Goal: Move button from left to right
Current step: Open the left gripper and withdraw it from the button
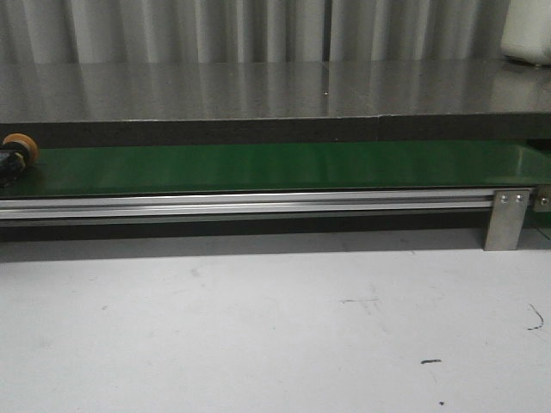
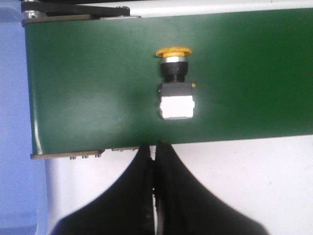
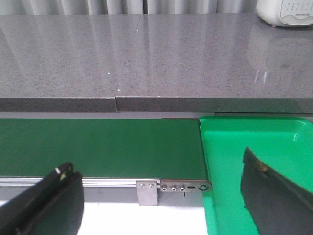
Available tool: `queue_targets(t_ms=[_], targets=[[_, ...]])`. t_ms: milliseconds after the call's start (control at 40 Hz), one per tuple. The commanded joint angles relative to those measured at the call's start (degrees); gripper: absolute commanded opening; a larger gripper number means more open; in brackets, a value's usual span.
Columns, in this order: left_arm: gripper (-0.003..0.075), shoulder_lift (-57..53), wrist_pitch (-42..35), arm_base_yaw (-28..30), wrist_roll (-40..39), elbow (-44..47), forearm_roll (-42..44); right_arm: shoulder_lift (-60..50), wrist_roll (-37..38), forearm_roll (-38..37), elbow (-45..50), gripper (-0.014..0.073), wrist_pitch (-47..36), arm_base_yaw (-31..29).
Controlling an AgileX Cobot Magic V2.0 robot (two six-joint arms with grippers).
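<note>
The button lies on its side on the green conveyor belt, orange cap pointing away from the black body with its pale label. In the front view the orange cap and part of the black body show at the far left edge of the belt. My left gripper is shut with nothing in it, its tips at the belt's near edge, short of the button. My right gripper is open and empty, over the belt's right end. Neither gripper shows in the front view.
A bright green tray adjoins the belt's right end. An aluminium rail with a bracket runs along the belt's front. Behind is a grey stone counter with a white object at the far right. White tabletop lies in front.
</note>
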Motion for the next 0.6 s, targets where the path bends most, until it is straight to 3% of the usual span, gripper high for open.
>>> queue_targets(t_ms=[0,300,575], targets=[[-0.0021,-9.24,-7.29,-0.31,-0.92,6.53,-0.41,0.64,-0.47,-0.2,-2.03,0.0663,-4.19,-0.17],[-0.0021,-35.07,-33.89,-0.31,-0.68,38.85,-0.41,0.64,-0.47,-0.2,-2.03,0.0663,-4.19,-0.17],[-0.0021,-54.74,-44.32,-0.31,-0.68,60.02,-0.41,0.64,-0.47,-0.2,-2.03,0.0663,-4.19,-0.17]])
